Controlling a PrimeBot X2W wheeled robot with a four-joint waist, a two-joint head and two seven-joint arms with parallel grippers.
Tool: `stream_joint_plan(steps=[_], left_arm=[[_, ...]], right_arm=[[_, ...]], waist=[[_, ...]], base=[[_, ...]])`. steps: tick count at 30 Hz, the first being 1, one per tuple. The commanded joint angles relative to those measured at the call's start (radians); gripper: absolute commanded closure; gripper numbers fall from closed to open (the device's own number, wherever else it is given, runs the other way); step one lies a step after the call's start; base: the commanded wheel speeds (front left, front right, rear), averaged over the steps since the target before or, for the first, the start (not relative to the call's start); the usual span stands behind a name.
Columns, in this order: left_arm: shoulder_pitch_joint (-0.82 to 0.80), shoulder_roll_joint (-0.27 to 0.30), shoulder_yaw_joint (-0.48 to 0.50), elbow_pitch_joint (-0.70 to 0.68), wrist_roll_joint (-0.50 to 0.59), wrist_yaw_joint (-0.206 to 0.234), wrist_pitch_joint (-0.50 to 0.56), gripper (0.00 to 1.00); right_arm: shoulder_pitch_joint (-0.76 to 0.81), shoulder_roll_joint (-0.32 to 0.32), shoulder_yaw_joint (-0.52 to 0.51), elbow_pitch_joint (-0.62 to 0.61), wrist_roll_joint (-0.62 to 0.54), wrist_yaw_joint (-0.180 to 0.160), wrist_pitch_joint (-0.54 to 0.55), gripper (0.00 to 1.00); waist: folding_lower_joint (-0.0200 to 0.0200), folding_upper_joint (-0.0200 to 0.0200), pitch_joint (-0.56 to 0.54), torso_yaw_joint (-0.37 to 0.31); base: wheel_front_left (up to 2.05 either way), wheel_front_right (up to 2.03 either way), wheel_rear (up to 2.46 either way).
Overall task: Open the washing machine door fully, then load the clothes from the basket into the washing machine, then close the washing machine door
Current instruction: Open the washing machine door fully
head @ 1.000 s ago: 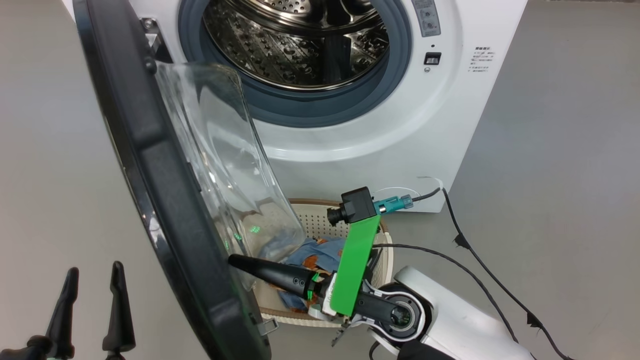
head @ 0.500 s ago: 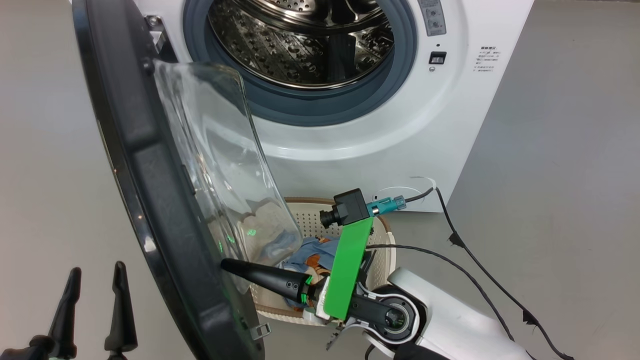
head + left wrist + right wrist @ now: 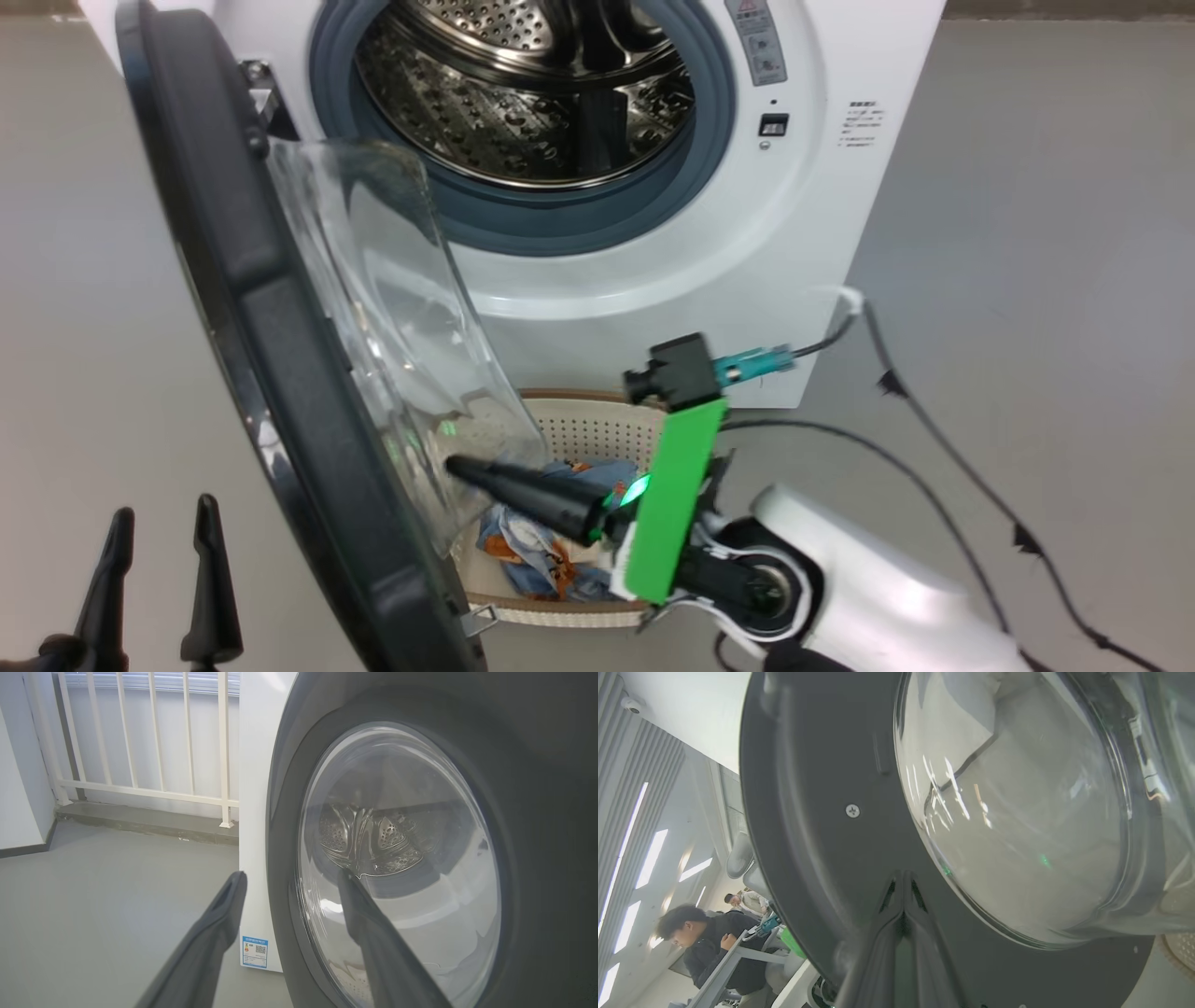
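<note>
Grey floor (image 3: 1027, 233) surrounds the washer (image 3: 653, 308) at 12 o'clock in the head view, its door (image 3: 252, 308) standing open toward 9 o'clock. Basket (image 3: 597, 429) of clothes (image 3: 532, 560) sits at 6 o'clock, below the drum. Right gripper (image 3: 457, 464), fingers pressed together, points at the door's inner side. Left gripper (image 3: 163, 518), fingers spread and empty, hovers at 8 o'clock.

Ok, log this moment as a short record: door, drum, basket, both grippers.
door: washing machine door partly open, standing out from the washing machine
drum: steel drum, no clothes seen inside
basket: basket on the floor before the machine, clothes in it
right gripper: right gripper shut, tip at the door's inner side beside the glass bowl; contact unclear
left gripper: left gripper open, holding nothing, on the door's outer side
</note>
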Motion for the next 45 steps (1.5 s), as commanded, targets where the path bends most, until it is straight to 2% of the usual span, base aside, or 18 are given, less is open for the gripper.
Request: stream_joint_plan(steps=[1, 3, 4, 5, 6, 8, 11, 12, 20, 26, 34, 38, 45], left_arm=[[-0.006, 0.008, 0.040, -0.024, 0.014, -0.002, -0.006, 0.00], [-0.003, 0.007, 0.040, -0.026, 0.015, -0.002, -0.006, 0.00], [-0.001, 0.006, 0.041, -0.027, 0.016, -0.002, -0.006, 0.00], [0.001, 0.005, 0.042, -0.027, 0.017, -0.002, -0.006, 0.00], [0.003, 0.004, 0.044, -0.027, 0.017, -0.002, -0.006, 0.00], [0.006, 0.003, 0.045, -0.026, 0.018, -0.002, -0.006, 0.00], [0.011, 0.002, 0.049, -0.024, 0.019, -0.002, -0.006, 0.00], [0.013, 0.002, 0.049, -0.023, 0.019, -0.002, -0.006, 0.00], [0.025, 0.002, 0.052, -0.022, 0.022, -0.002, -0.006, 0.00], [0.035, 0.000, 0.059, -0.026, 0.024, -0.002, -0.006, 0.00], [0.036, -0.003, 0.064, -0.028, 0.024, -0.002, -0.006, 0.00], [0.034, -0.003, 0.064, -0.026, 0.024, -0.002, -0.006, 0.00], [0.029, 0.001, 0.068, -0.021, 0.019, -0.002, -0.006, 0.00]], right_arm=[[-0.006, -0.002, -0.007, -0.038, -0.035, 0.002, -0.034, 1.00], [-0.003, -0.033, -0.004, -0.060, -0.073, 0.002, -0.077, 1.00], [-0.001, -0.048, -0.003, -0.069, -0.092, 0.002, -0.104, 0.90], [0.000, -0.065, 0.001, -0.077, -0.112, 0.002, -0.129, 0.68], [0.003, -0.078, 0.006, -0.086, -0.124, 0.002, -0.151, 0.60], [0.008, -0.108, 0.013, -0.100, -0.151, 0.002, -0.199, 0.53], [0.013, -0.153, 0.026, -0.110, -0.196, 0.002, -0.277, 0.06], [0.014, -0.168, 0.032, -0.109, -0.214, 0.002, -0.302, 0.00], [0.021, -0.259, 0.053, -0.051, -0.359, 0.002, -0.459, 0.00], [0.066, -0.288, -0.024, 0.029, -0.512, 0.002, -0.499, 0.00], [0.224, -0.258, -0.298, 0.046, -0.766, 0.002, -0.502, 0.00], [0.328, -0.220, -0.446, 0.028, -0.881, 0.002, -0.502, 0.00], [0.479, -0.136, -0.644, -0.016, -1.050, 0.002, -0.502, 0.00]], waist=[[0.0000, 0.0000, -0.008, -0.011], [0.0000, 0.0000, -0.012, -0.015], [0.0000, 0.0000, -0.015, -0.019], [0.0000, 0.0000, -0.017, -0.021], [0.0000, 0.0000, -0.020, -0.024], [0.0000, 0.0000, -0.025, -0.029], [0.0000, 0.0000, -0.035, -0.035], [0.0000, 0.0000, -0.039, -0.037], [0.0000, 0.0000, -0.053, -0.052], [0.0000, 0.0000, -0.058, -0.072], [0.0000, 0.0000, -0.052, -0.092], [0.0000, 0.0000, -0.047, -0.095], [0.0000, 0.0000, -0.038, -0.098]], base=[[0.00, 0.00, 0.00], [0.00, 0.00, 0.00], [0.00, 0.00, 0.00], [0.00, 0.00, 0.00], [0.00, 0.00, 0.00], [0.00, 0.00, 0.00], [0.00, 0.00, 0.00], [0.00, 0.00, 0.00], [0.00, 0.00, 0.00], [0.00, 0.00, 0.00], [0.00, 0.00, 0.00], [0.00, 0.00, 0.00], [0.00, 0.00, 0.00]])
